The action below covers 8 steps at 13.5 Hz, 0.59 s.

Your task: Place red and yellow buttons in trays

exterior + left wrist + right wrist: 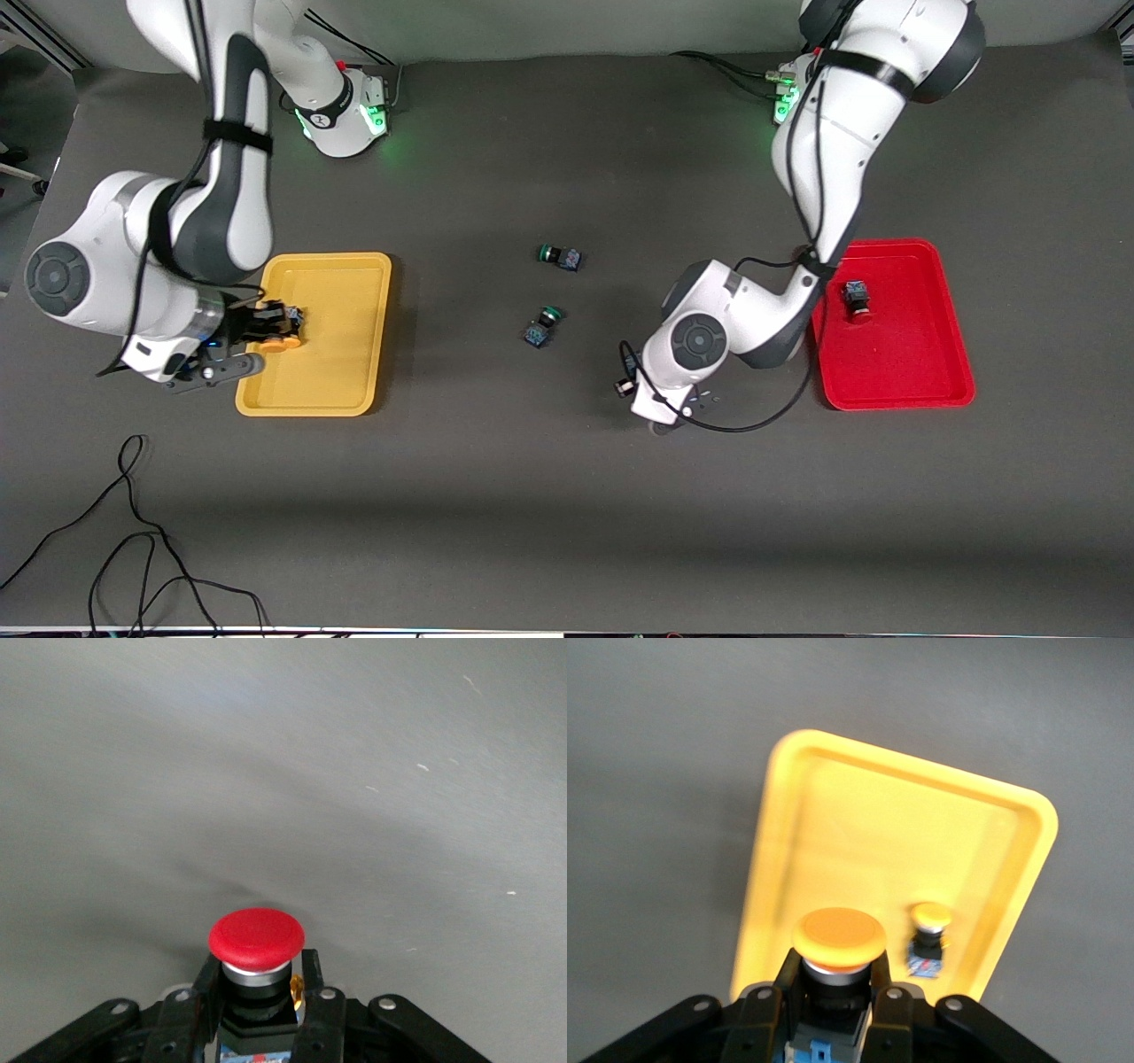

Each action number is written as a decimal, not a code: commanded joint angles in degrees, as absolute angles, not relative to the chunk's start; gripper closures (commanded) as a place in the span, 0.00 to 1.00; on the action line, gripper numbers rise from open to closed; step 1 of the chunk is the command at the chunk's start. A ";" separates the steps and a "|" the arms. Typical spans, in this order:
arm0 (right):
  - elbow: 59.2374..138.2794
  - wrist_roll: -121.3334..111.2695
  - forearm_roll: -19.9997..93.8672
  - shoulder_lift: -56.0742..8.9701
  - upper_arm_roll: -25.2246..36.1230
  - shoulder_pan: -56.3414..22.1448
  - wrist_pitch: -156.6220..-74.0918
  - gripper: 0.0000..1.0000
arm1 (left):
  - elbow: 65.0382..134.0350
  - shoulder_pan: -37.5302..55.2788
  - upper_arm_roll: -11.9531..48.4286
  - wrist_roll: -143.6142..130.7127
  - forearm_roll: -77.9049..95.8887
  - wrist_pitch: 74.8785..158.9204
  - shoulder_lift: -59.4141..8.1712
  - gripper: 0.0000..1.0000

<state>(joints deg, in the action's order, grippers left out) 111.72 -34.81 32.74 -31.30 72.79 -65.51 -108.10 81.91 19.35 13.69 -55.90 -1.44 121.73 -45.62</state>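
A red button (257,937) stands between the fingers of my left gripper (259,964), low at the grey table. One finger touches its collar and a narrow gap shows at the other. In the front view my left wrist (675,354) hides that gripper and button, beside the red tray (939,372). Another red button (856,297) lies in that tray. My right gripper (833,973) is shut on a yellow button (840,937), over the yellow tray (833,806) at the edge toward the right arm's end (276,342). A second yellow button (928,939) lies in that tray.
Two green-capped buttons lie mid-table between the trays, one (560,256) farther from the front camera and one (542,325) nearer to it. A loose black cable (133,532) curls on the table near the front edge at the right arm's end.
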 commanded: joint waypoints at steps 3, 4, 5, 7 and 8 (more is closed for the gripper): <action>122.08 -41.22 43.05 -35.85 64.53 -63.47 -118.65 0.94 | 89.17 6.10 13.71 -34.15 -1.49 101.52 -30.00 1.00; 122.08 -41.31 43.15 -36.21 62.42 -61.80 -119.17 0.94 | 94.43 3.02 13.62 -27.32 -1.76 102.82 -26.58 1.00; 121.99 -41.31 43.15 -37.08 59.97 -60.48 -119.96 0.94 | 99.27 -0.40 13.45 -19.94 -1.93 105.09 -24.11 1.00; 121.91 -41.22 44.55 -39.19 56.97 -58.89 -121.99 0.94 | 108.23 -7.09 13.36 -7.61 -4.64 113.07 -21.37 1.00; 121.82 -41.05 45.87 -39.90 56.52 -58.45 -121.91 0.80 | 113.76 -10.86 13.36 -3.21 -7.79 119.99 -20.23 1.00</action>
<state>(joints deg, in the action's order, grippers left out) 122.80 -39.67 42.84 -38.21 57.80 -60.17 -121.53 100.95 -5.44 12.82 -11.85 -4.31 109.63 -25.22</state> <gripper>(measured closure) 0.670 0.612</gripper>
